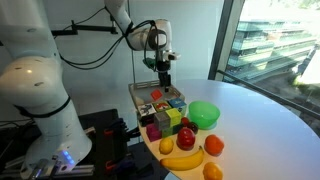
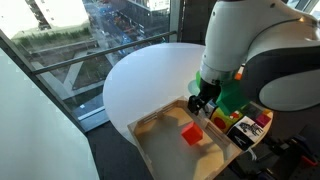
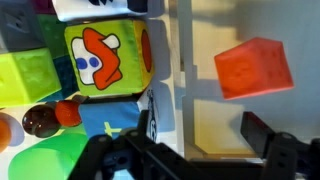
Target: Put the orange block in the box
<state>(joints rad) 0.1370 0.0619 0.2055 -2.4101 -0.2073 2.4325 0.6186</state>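
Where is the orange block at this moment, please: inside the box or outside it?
Inside. The orange block is still dropping into the box, within its walls, clear of the open pincer.

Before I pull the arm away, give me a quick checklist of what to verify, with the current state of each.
1. Orange block inside the box: ok, it is still dropping within the walls.
2. Gripper open: ok, jaws spread in the wrist view.
3. Gripper empty: ok, nothing held between the fingers.
4. Block apart from the fingers: ok, a gap shows.
5. Gripper clear of the box wall: cannot tell, one finger sits close over it.
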